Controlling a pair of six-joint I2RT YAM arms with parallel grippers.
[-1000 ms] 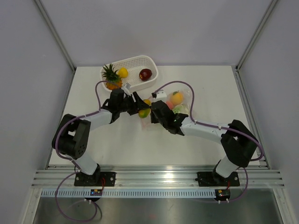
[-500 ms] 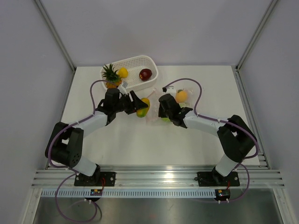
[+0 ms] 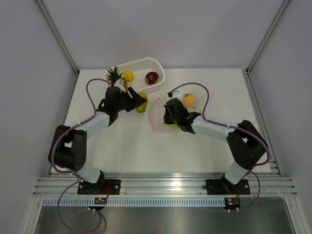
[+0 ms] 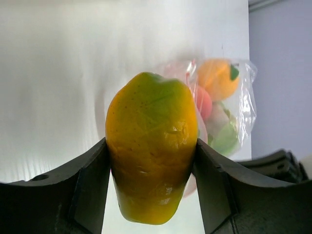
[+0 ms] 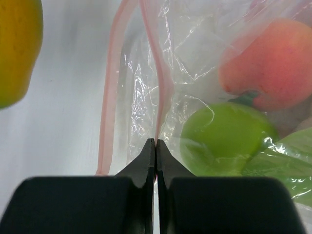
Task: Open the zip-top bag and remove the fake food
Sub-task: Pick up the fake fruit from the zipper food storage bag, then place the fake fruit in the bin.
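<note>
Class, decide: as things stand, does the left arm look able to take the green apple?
Probably not yet. The left jaws are shut on a yellow-green fruit, so they are full. The apple lies inside the bag, whose lip the right jaws pinch; its mouth gapes.

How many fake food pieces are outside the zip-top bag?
4: yellow piece and dark red piece in the white basket, pineapple at its left end, yellow-green fruit in the left gripper. Arms may hide more.

White perforated basket (image 3: 140,66) sits at the far edge of a white table (image 3: 126,146), left of centre. Pale grey walls (image 3: 161,29) enclose three sides. Ribbed metal rail (image 3: 165,187) runs along the near edge.
</note>
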